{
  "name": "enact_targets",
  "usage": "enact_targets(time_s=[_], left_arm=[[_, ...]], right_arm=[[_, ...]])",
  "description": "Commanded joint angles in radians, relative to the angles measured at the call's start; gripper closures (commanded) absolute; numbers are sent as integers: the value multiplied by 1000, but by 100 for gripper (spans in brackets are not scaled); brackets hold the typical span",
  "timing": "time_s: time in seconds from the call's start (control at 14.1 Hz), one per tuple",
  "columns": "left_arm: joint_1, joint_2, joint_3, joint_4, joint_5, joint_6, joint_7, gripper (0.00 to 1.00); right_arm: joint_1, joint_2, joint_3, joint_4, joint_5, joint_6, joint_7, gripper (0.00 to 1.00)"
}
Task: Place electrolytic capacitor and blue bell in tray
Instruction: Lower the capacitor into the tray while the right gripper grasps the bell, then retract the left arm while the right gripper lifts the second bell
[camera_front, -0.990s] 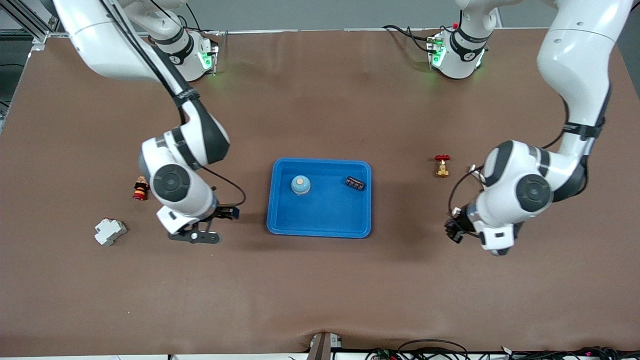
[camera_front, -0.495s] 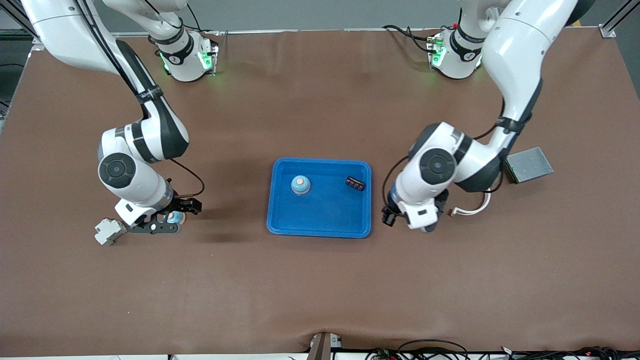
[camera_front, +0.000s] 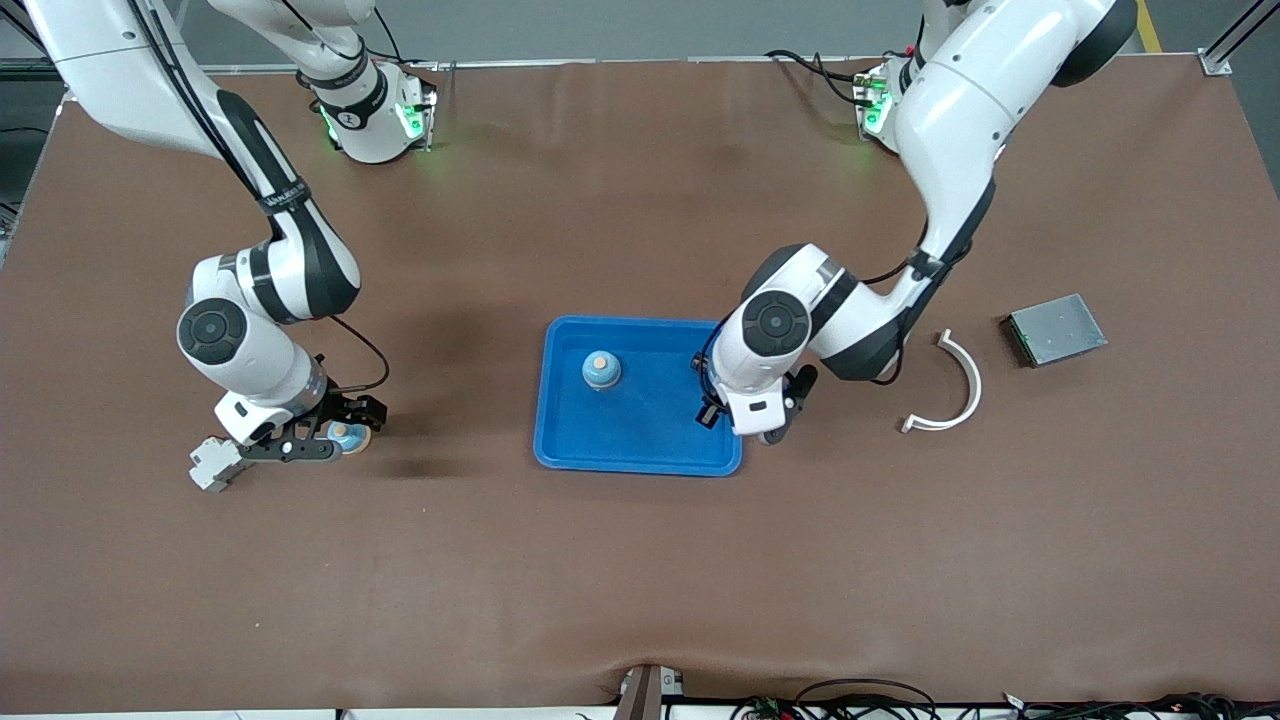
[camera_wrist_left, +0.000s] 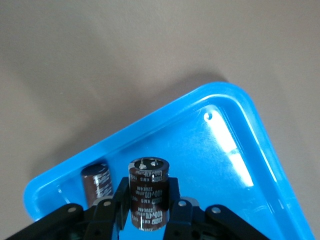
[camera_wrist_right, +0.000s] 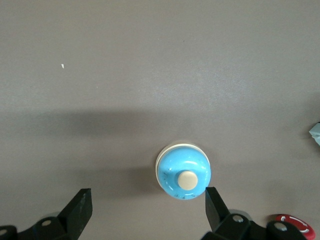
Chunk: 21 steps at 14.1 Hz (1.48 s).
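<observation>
Front view. The blue tray (camera_front: 640, 440) lies at the middle of the desk (camera_front: 640, 580). A blue bell (camera_front: 601, 369) already stands inside it, toward the right arm's end. The left pincer (camera_front: 712, 408) hangs over the tray's end toward the left arm, its load hidden by the wrist. The right pincer (camera_front: 335, 440) is low over a second blue bell (camera_front: 350, 436) on the desk, near a grey-white block (camera_front: 212, 462). A white curved strip (camera_front: 950, 385) and a grey metal box (camera_front: 1056, 329) lie toward the left arm's end.

Left wrist view. The left pincer (camera_wrist_left: 146, 212) is closed on an upright electrolytic capacitor (camera_wrist_left: 148, 192) above the tray floor (camera_wrist_left: 220, 170); another dark capacitor (camera_wrist_left: 96, 182) lies in the tray's corner. For a clean release the held part should probably be lowered until its base nearly meets the floor, clear of the rim and the lying capacitor, then freed.

Right wrist view. The right pincer (camera_wrist_right: 147, 210) stands wide open, fingers (camera_wrist_right: 79, 210) straddling the second blue bell (camera_wrist_right: 183, 172), which sits off-centre toward one finger. Centring before closing would likely prevent the dome slipping.
</observation>
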Motion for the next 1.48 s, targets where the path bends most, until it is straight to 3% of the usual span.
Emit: enact_targets(time_s=[0.0, 0.07, 0.14, 0.28, 0.35, 0.64, 0.85, 1.06, 1.41], left_arm=[[-78, 39, 71, 63, -4, 11, -12, 100], [-86, 60, 77, 73, -3, 29, -12, 100], [-86, 76, 77, 73, -1, 55, -8, 92], [-86, 77, 87, 74, 3, 86, -5, 21], [-85, 70, 91, 77, 3, 86, -1, 0], [-59, -4, 94, 108, 11, 54, 16, 0], [47, -88, 97, 148, -4, -85, 141, 0], [148, -180, 79, 146, -12, -150, 408, 0], [288, -329, 82, 140, -1, -376, 876, 0]], right_arm=[[-51, 0, 19, -39, -12, 70, -37, 0], [-57, 14, 17, -47, -12, 97, -41, 0], [-60, 23, 17, -50, -12, 110, -42, 0], [-64, 39, 17, -50, -12, 118, -42, 0], [-68, 48, 17, -50, -12, 127, -42, 0], [-85, 97, 17, -48, -12, 170, -42, 0], [-87, 103, 16, -48, -13, 173, -44, 0], [-91, 117, 16, -44, -19, 186, -45, 0], [-99, 149, 13, -27, -27, 210, -57, 0]])
